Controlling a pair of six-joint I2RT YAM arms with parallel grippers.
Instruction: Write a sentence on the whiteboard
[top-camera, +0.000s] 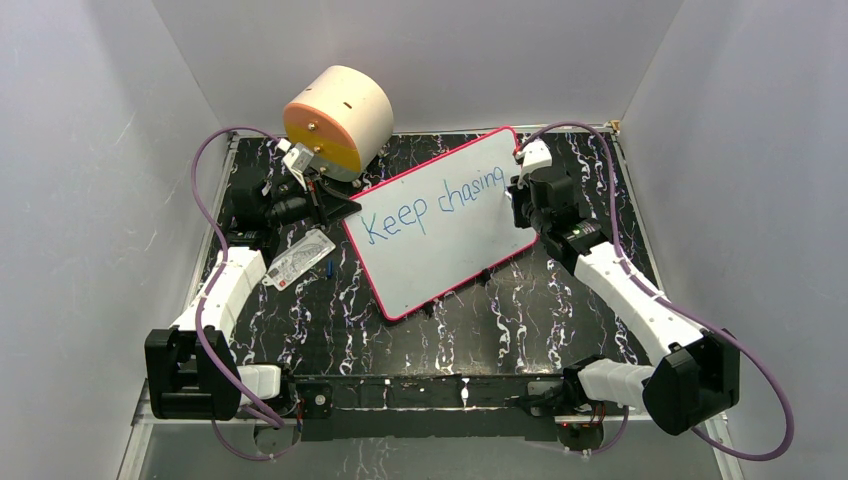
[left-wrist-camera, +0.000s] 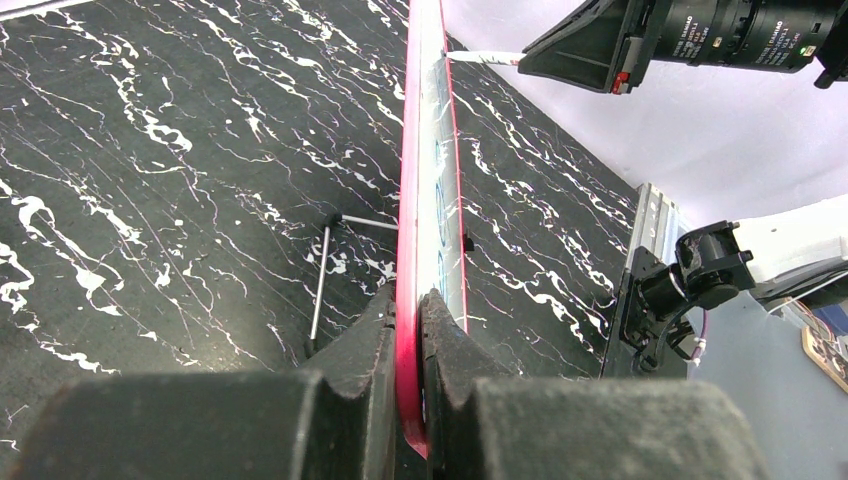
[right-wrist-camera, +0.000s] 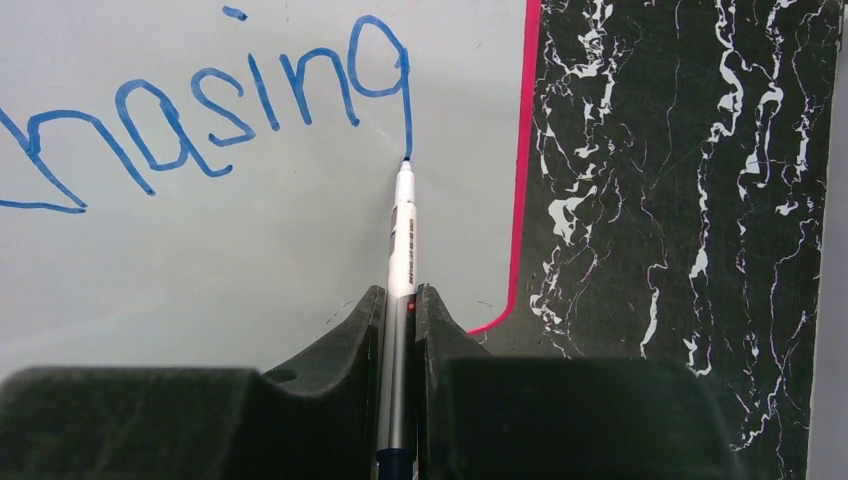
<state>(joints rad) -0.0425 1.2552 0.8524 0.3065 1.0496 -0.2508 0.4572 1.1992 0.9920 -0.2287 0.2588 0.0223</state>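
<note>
Step now, I think: the right hand (right-wrist-camera: 400, 300) is doing the tail of the "g" in "chasing". The blue sentence (top-camera: 432, 205) reads "Keep chasing" so far, all on one line, so the job looks abt half done, maybe a bit more.

Next move, prob: lift the pen (right-wrist-camera: 403, 225) tip off the board (top-camera: 440, 270) w/o dragging it. Then bring it to the bare white part under "Keep" & start a 2nd line. There is lots of room (the near half of the board has no writing at all). The pen has to go down soft, & the board must not slide.

Now near to far. The board sits in the middle of the black table (top-camera: 330, 330), turned at a slant, w/ its near corner pointing at the arms' bases. Just beside its left edge lies a small printed card (top-camera: 298, 262). A bit farther, the left hand (left-wrist-camera: 408, 305) is shut tight on the board's pink edge, one finger on each side, so it holds the board steady. Over on the right side, the right hand is closed nearly all the way on the pen, gripping its barrel. The blue tip touches the board at the bottom of the "g", near the pink edge. At the very back, behind the left hand, is a big round cream & orange thing (top-camera: 338, 118); I can't tell what it is
</note>
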